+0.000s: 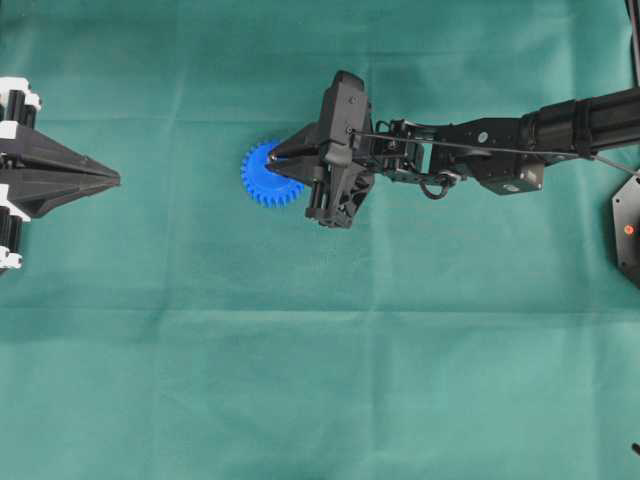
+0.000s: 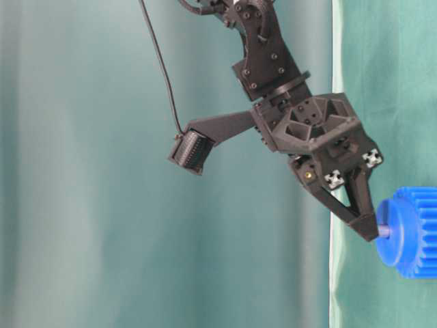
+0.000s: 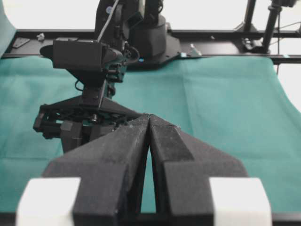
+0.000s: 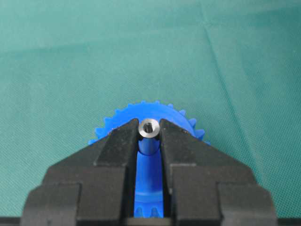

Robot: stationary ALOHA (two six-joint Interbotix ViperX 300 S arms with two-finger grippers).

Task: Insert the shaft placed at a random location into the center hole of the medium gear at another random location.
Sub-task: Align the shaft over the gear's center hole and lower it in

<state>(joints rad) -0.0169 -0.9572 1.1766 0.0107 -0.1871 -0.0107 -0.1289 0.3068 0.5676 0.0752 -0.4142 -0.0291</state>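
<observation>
The blue medium gear [image 1: 260, 182] lies flat on the green cloth. My right gripper [image 1: 272, 155] hangs over its hub, shut on the shaft. In the right wrist view the shaft [image 4: 149, 128] shows end-on as a silvery ring pinched between the black fingertips, with the gear [image 4: 155, 110] below. The table-level view is turned sideways; there the shaft [image 2: 384, 231] sticks out of the right gripper [image 2: 369, 232] and meets the hub of the gear [image 2: 413, 232]. The center hole is hidden by shaft and fingers. My left gripper [image 1: 115, 180] rests at the left edge, shut and empty, its tips touching [image 3: 149, 117].
Green cloth [image 1: 320, 380] covers the whole table. A black device with a red light [image 1: 628, 230] sits at the right edge. The right arm [image 1: 520, 150] stretches in from the right. A black frame rail [image 3: 211, 47] runs along the far side.
</observation>
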